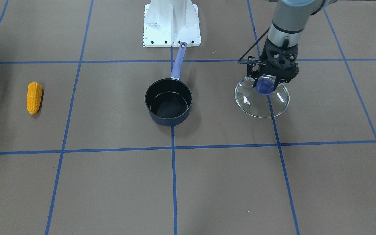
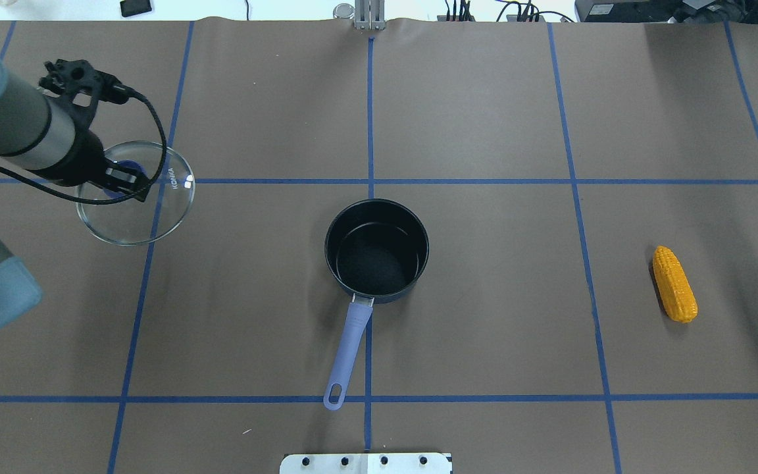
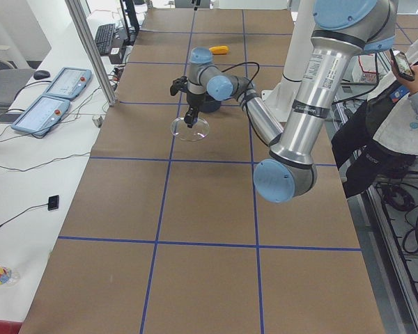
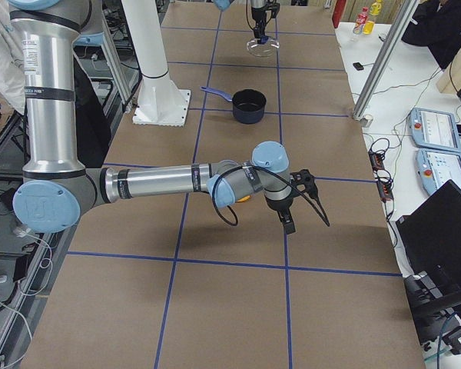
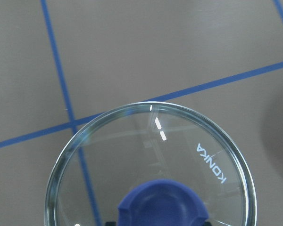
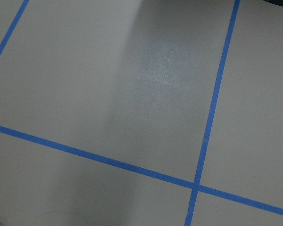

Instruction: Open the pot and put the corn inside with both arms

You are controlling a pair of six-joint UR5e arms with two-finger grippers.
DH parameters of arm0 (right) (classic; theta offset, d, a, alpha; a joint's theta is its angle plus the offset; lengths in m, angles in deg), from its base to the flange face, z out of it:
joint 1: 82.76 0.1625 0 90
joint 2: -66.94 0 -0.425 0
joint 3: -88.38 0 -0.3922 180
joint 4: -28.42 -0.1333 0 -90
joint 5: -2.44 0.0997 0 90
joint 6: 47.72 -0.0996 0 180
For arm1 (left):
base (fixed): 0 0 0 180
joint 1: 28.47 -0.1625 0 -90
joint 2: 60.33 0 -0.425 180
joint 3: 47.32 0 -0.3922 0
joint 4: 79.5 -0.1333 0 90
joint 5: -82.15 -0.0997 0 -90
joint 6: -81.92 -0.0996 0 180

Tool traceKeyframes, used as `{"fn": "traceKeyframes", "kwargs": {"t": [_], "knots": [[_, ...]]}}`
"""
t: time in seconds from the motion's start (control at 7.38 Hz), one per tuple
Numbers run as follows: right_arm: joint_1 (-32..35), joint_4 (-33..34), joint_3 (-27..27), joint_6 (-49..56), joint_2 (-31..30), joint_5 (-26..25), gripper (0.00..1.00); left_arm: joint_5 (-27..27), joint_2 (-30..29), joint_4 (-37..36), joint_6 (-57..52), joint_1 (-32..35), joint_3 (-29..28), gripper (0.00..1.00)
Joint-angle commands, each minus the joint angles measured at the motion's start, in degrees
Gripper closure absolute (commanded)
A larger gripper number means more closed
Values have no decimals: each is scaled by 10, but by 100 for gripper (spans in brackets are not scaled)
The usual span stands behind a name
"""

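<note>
The pot point(image 1: 168, 104) stands open and empty mid-table, its periwinkle handle point(image 2: 347, 349) pointing toward the robot base. My left gripper point(image 1: 265, 85) is shut on the blue knob point(image 5: 162, 205) of the glass lid point(image 1: 261, 106), holding it well to the pot's side; the lid also shows in the overhead view point(image 2: 135, 220). The corn point(image 2: 674, 284) lies on the table far on the other side of the pot. My right gripper point(image 4: 286, 221) hangs above the table near the corn and shows only in the right side view; it is open.
The white robot base point(image 1: 171, 26) stands just behind the pot handle. Blue tape lines grid the brown table point(image 2: 484, 118). Control pendants point(image 3: 56, 83) lie on a side bench, and a person point(image 3: 397, 104) stands beside the robot.
</note>
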Motion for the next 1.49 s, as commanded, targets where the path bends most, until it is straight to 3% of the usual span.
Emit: {"fn": "traceKeyframes", "kwargs": {"t": [0.0,0.27,0.54,1.36], "knots": [[-1,0,0,0,0,0,0,39,85,144,-36,36,-58,82],[-1,0,0,0,-1,0,0,85,140,230,-41,36,-91,82],[-1,0,-1,1,-2,-1,0,88,200,306,-33,35,-99,80],[-2,0,-1,0,-2,-1,0,84,194,369,-33,11,-164,65]]}}
